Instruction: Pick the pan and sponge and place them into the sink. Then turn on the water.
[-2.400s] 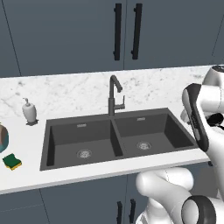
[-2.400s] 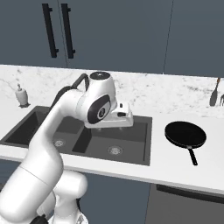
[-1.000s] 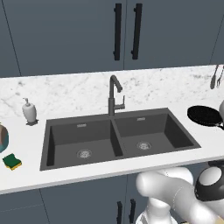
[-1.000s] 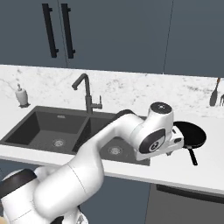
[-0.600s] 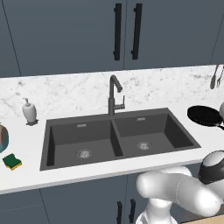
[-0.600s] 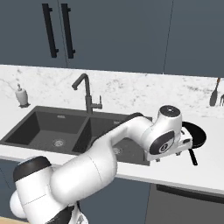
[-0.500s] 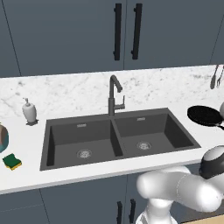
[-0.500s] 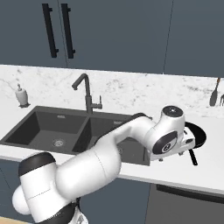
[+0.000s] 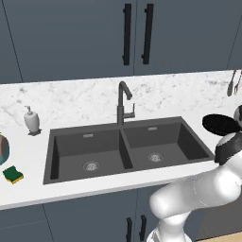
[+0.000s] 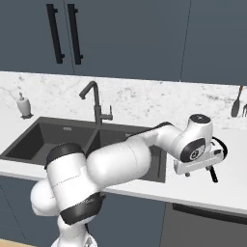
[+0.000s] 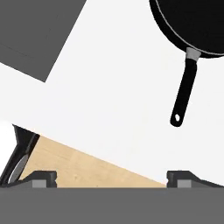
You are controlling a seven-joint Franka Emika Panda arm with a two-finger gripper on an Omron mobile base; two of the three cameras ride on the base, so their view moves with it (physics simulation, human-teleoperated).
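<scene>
Right now I have the pincer (image 11: 111,177) spread wide, nothing between its tips, hanging over the front edge of the desk (image 11: 109,96) near its right end, just short of the pan. On the hand view the pan (image 11: 192,24) sits flat on the white marble surface at the top right, its long black handle pointing back toward the front edge; the handle's end is apart from both tips. A corner of the sink (image 11: 35,30) shows at the top left of that same view, and a strip of wooden floor (image 11: 87,168) runs below the desk's edge. From the left base view I see the pan (image 9: 221,124) on the desk to the right of the sink (image 9: 125,149), near the right end, partly covered by my arm. From the right base view the pan (image 10: 219,147) is mostly hidden behind the wrist, with only its rim and handle peeking out. The sponge (image 9: 12,174) lies green face up at the far left end of the desk, close to the front edge and well apart from the sink's left basin. A white soap dispenser (image 9: 31,119) stands behind it, toward the back wall. The dark gooseneck tap (image 9: 124,104) rises at the sink's back rim between the two basins, and both basins lie bare down to their steel drains.
</scene>
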